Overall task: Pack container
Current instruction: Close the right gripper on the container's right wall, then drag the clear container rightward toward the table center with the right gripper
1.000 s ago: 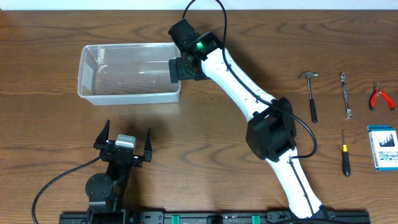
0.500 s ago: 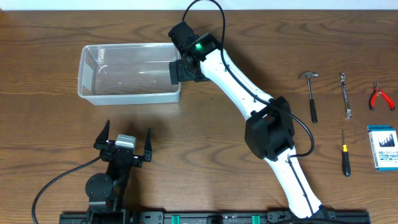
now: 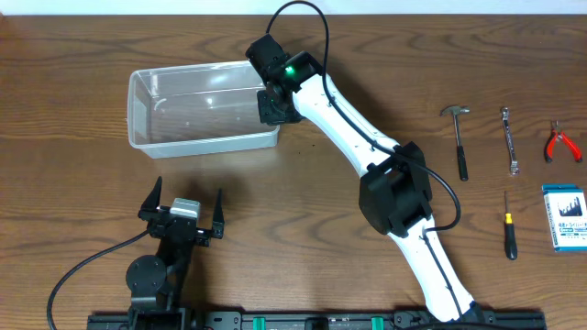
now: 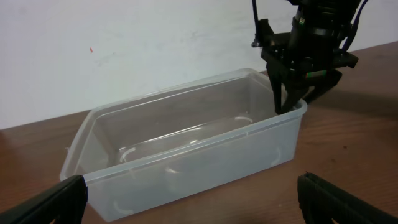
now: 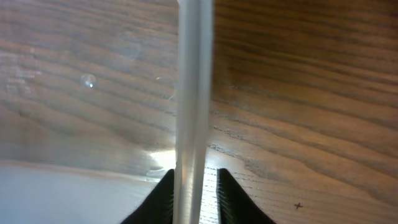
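The container (image 3: 202, 142) is a clear plastic tub, nothing inside, at the back left of the table. My right gripper (image 3: 273, 103) reaches down over its right end wall, one finger inside and one outside, shut on the container's rim. In the right wrist view the rim (image 5: 194, 93) runs straight up between the two dark fingers of the right gripper (image 5: 194, 186). The left wrist view shows the container (image 4: 199, 158) close ahead, with the right gripper (image 4: 292, 102) clamped at its far right corner. My left gripper (image 3: 186, 194) rests near the front edge, open and holding nothing.
Hand tools lie at the right side of the table: a hammer (image 3: 459, 137), a wrench (image 3: 509, 140), red pliers (image 3: 560, 144), a screwdriver (image 3: 509, 225) and a small blue-and-white box (image 3: 563, 218). The right arm stretches diagonally across the middle.
The right gripper's fingers closed on the container's right wall. The container slid a little to the right and turned slightly. The left arm stayed still.
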Robot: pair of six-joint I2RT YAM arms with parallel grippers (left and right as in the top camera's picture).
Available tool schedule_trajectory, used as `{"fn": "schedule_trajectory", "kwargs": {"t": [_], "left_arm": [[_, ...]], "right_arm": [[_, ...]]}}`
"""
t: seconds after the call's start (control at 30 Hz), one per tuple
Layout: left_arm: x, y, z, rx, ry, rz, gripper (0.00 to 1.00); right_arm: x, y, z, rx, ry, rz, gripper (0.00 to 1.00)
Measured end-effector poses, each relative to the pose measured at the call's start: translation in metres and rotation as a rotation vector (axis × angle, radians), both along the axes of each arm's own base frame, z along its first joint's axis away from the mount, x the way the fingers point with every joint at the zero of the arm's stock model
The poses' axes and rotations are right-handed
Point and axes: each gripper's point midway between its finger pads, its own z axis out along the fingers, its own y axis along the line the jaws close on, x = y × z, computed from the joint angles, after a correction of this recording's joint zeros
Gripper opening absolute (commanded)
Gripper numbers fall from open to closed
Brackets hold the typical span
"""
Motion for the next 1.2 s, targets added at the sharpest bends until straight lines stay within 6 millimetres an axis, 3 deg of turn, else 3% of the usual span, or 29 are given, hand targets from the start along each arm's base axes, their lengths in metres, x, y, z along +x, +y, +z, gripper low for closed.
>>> {"fn": "schedule_trajectory", "kwargs": {"t": [0.13, 0.4, 0.67, 0.87, 1.0, 1.1, 1.2], "left_arm": [[0.000, 0.000, 0.000, 0.000, 0.000, 0.000, 0.98], [0.000, 0.000, 0.000, 0.000, 0.000, 0.000, 0.98], [0.000, 0.000, 0.000, 0.000, 0.000, 0.000, 0.98], [0.000, 0.000, 0.000, 0.000, 0.000, 0.000, 0.98], [0.000, 0.000, 0.000, 0.000, 0.000, 0.000, 0.98], [0.000, 0.000, 0.000, 0.000, 0.000, 0.000, 0.98], [0.000, 0.000, 0.000, 0.000, 0.000, 0.000, 0.98]], "right_arm": [[0.001, 0.001, 0.000, 0.003, -0.005, -0.005, 0.01], [0.003, -0.001, 0.000, -0.008, -0.015, -0.007, 0.01], [-0.002, -0.019, 0.009, -0.101, -0.007, -0.008, 0.01], [0.000, -0.041, 0.057, -0.154, -0.051, -0.014, 0.01], [0.002, -0.070, 0.093, -0.182, -0.073, -0.032, 0.01], [0.002, -0.094, 0.113, -0.189, -0.068, -0.046, 0.01], [0.007, -0.107, 0.123, -0.160, -0.074, -0.035, 0.01]]}}
